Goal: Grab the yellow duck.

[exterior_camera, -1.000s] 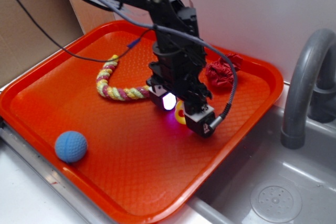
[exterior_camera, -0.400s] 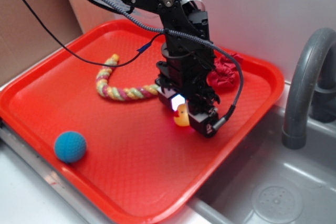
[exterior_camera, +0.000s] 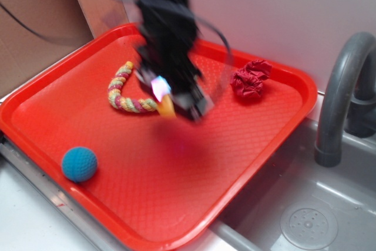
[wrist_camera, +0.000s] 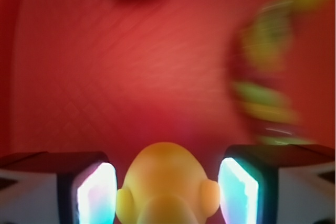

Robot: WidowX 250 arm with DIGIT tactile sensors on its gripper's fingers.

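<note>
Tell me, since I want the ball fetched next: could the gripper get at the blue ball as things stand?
Probably not yet: the gripper is shut on the yellow duck. The blue ball itself sits uncovered near the orange tray's front corner.

yellow duck (wrist_camera: 167, 187) | small, glossy, rounded, yellow-orange | sits between the two lit jaws, close to both; contact not clear | off the tray, held above it | exterior view: motion-blurred yellow-orange smear (exterior_camera: 167, 107) under dark arm | beak and eye not visible
</note>
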